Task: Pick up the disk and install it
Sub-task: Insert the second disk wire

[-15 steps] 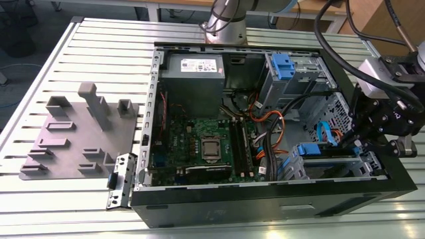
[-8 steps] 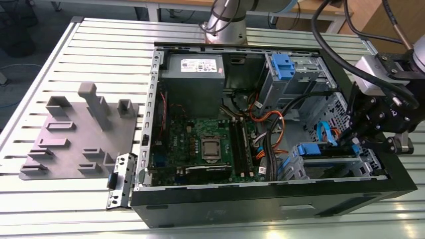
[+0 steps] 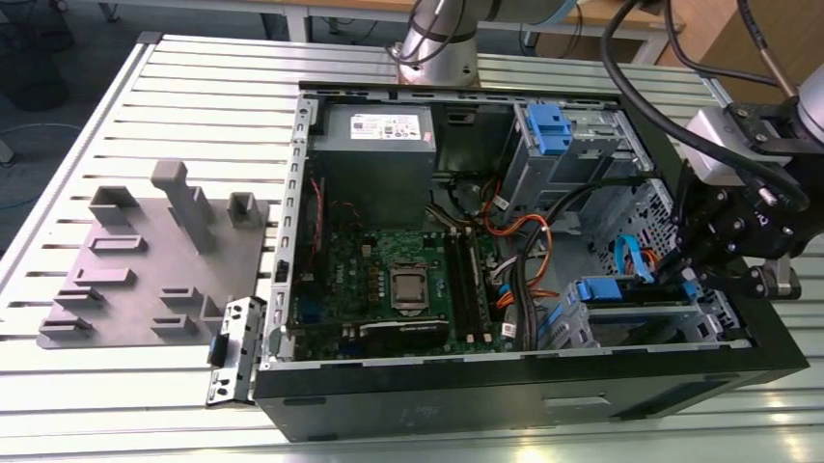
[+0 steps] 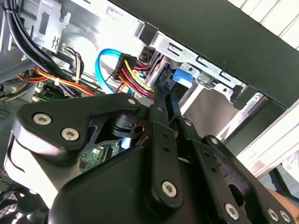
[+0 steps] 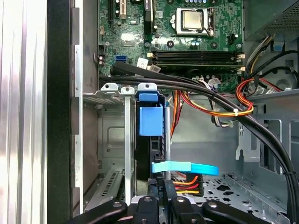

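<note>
my black linkage gripper [image 3: 686, 280] hangs inside the open black computer tower case [image 3: 541, 405], at the drive cage by the case's front wall on the exterior view's right. the disk, a flat drive with blue plastic side rails [image 5: 150, 119], stands on edge in a cage slot, directly ahead of the fingertips, long axis running away from them toward the green motherboard [image 5: 196, 37]. i judge the fingers pressed nearly together on its rear edge, though contact is hidden

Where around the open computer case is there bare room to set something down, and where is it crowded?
Bare slatted table lies beyond the grey fixture block, at the exterior view's left of the case. Crowded: cables inside the case, and the drive cage, where the gripper is.
</note>
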{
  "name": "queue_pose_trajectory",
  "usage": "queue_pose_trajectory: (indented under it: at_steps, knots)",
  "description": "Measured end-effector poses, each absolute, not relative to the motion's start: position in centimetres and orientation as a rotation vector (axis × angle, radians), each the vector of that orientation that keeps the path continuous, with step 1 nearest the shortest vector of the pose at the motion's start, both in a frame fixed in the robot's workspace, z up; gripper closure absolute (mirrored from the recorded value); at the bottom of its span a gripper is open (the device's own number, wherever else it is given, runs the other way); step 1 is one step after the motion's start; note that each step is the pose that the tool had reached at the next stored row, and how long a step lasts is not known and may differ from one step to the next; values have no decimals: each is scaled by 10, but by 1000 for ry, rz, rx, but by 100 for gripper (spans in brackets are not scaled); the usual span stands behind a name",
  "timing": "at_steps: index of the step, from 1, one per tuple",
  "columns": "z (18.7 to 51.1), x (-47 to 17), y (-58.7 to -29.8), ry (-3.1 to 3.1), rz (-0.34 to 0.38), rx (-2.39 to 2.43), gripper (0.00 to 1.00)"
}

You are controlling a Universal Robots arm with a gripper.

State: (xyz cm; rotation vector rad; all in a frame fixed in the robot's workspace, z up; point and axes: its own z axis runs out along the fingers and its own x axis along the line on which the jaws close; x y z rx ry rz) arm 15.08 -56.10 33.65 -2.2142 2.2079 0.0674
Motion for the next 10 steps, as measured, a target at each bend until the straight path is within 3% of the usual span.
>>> queue_pose_trajectory:
  at_steps: [10]
  knots:
    - [333,151,-561,2210,62,-2216,83]
